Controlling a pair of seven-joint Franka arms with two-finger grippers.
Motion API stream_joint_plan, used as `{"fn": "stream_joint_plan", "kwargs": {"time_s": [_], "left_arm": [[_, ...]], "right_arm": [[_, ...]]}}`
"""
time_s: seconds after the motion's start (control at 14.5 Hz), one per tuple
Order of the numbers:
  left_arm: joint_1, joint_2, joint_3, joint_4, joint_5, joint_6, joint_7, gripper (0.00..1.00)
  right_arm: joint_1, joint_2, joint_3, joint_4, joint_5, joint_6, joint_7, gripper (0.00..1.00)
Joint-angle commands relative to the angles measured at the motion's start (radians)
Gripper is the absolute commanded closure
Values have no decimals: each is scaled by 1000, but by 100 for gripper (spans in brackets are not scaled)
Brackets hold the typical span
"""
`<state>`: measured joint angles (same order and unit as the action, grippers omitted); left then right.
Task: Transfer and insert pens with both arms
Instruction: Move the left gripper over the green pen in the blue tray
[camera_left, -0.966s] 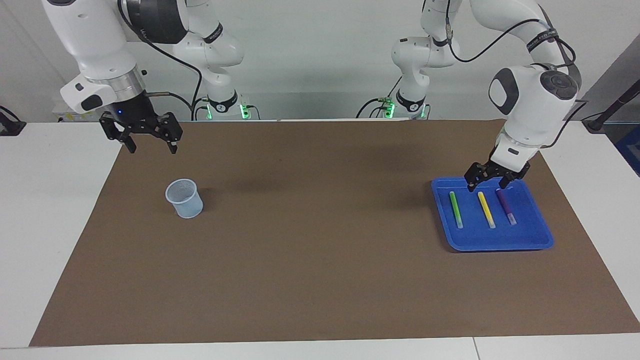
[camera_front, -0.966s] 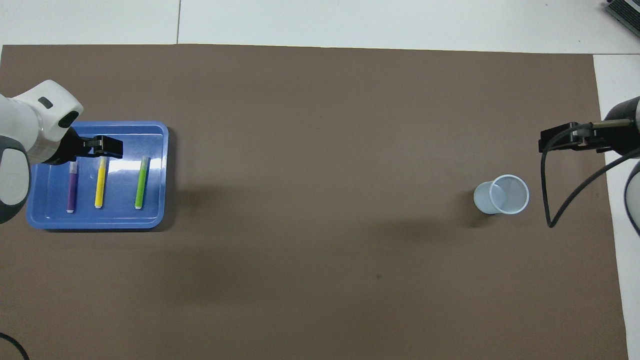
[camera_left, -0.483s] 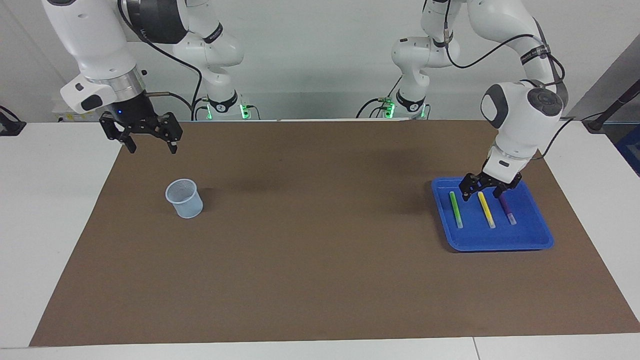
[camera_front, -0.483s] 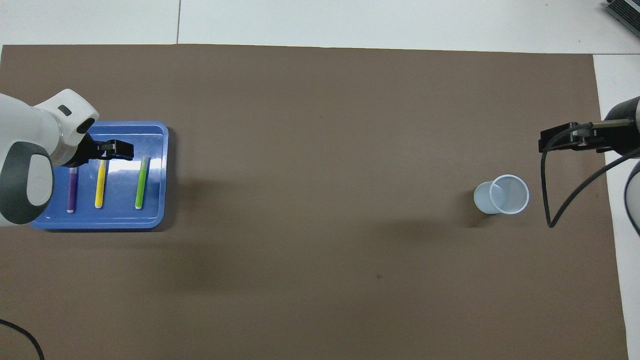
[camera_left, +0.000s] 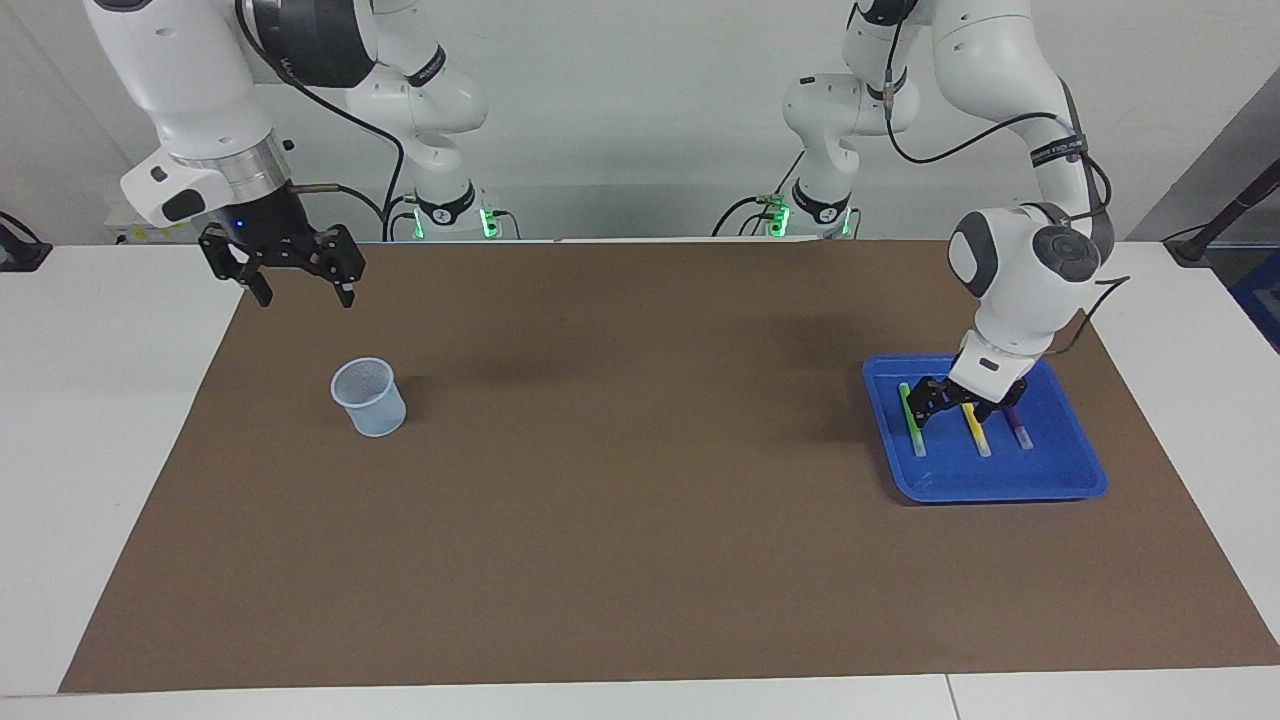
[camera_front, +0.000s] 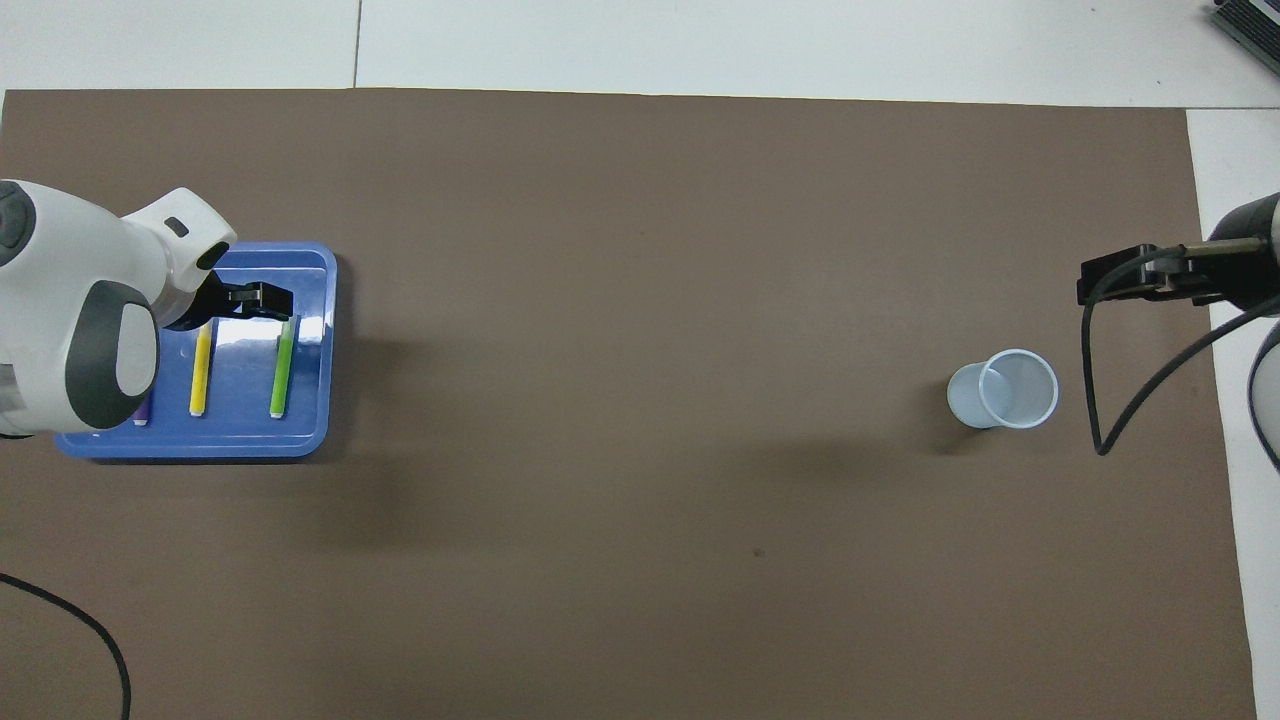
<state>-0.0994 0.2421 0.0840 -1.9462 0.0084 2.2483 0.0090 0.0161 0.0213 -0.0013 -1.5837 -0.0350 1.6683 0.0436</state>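
Note:
Three pens lie side by side in a blue tray (camera_left: 1000, 485) (camera_front: 300, 440): green (camera_left: 912, 425) (camera_front: 281, 375), yellow (camera_left: 977, 435) (camera_front: 200, 375) and purple (camera_left: 1019, 430). In the overhead view only the purple pen's tip (camera_front: 143, 413) shows under the arm. My left gripper (camera_left: 955, 412) (camera_front: 262, 298) is open and still above the tray, coming down over the pale ends of the green and yellow pens. It holds nothing and does not touch a pen yet. My right gripper (camera_left: 304, 296) (camera_front: 1100, 283) waits open in the air, near the mat's corner at the right arm's end.
A pale translucent cup (camera_left: 369, 397) (camera_front: 1003, 389) stands upright on the brown mat (camera_left: 640, 520) toward the right arm's end. A black cable (camera_front: 1100, 400) hangs from the right arm beside the cup. White table borders the mat.
The left arm has come down toward the tray and shifted from over the purple and yellow pens toward the green one. The right arm has not moved.

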Motion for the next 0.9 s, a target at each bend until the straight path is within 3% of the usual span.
{"fn": "stream_joint_plan", "kwargs": {"time_s": [0.0, 0.83], "left_arm": [[-3, 40, 5, -10, -8, 63, 23, 0], [-16, 95, -4, -33, -42, 123, 38, 9]], "right_arm": [[-8, -4, 6, 4, -8, -4, -11, 0], [-10, -4, 4, 2, -8, -4, -11, 0]]}}
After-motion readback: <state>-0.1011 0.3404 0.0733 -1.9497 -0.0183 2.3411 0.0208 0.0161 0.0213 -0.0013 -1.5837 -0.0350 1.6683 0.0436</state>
